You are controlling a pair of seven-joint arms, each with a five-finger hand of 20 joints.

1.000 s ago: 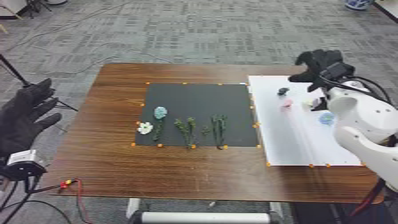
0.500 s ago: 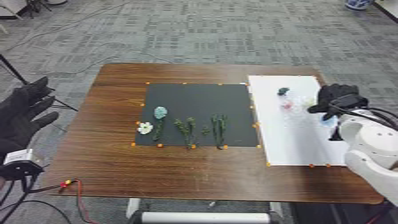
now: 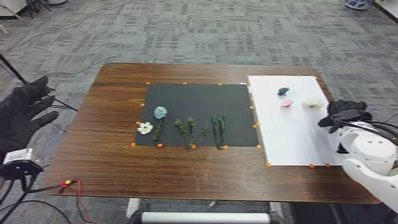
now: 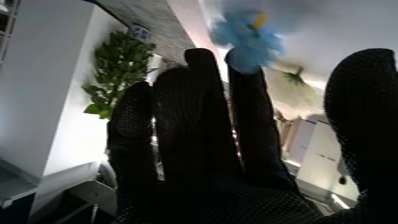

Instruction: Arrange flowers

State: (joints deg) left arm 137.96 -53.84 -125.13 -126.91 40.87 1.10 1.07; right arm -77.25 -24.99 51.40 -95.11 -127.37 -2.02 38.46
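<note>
At the right-hand edge of the white board (image 3: 306,145): one right hand (image 3: 345,113), fingers straight and thumb held apart, part open, holding nothing. Item, one blue flower (image 4: 250,37), seen against the white board just off the fingertips; whether glove and petals touch cannot be told. Step in hand, as judged: the picking of this flower. Next move, as judged: bring thumb and fingers together on it gently, lift, and carry it left of the white board to the stems. Its facing is uncertain, its stem and long axis not discernible. Also upon the white board, toward its far end: one dark flower (image 3: 282,91), one pink flower (image 3: 287,103), one cream flower (image 3: 312,102). Left of the white board, on a black mat (image 3: 197,97): one pale blue flower (image 3: 160,112), bloom pointing away, long axis running near to far. Well left of the white board: left hand (image 3: 19,115), fingers released, holding nothing.
</note>
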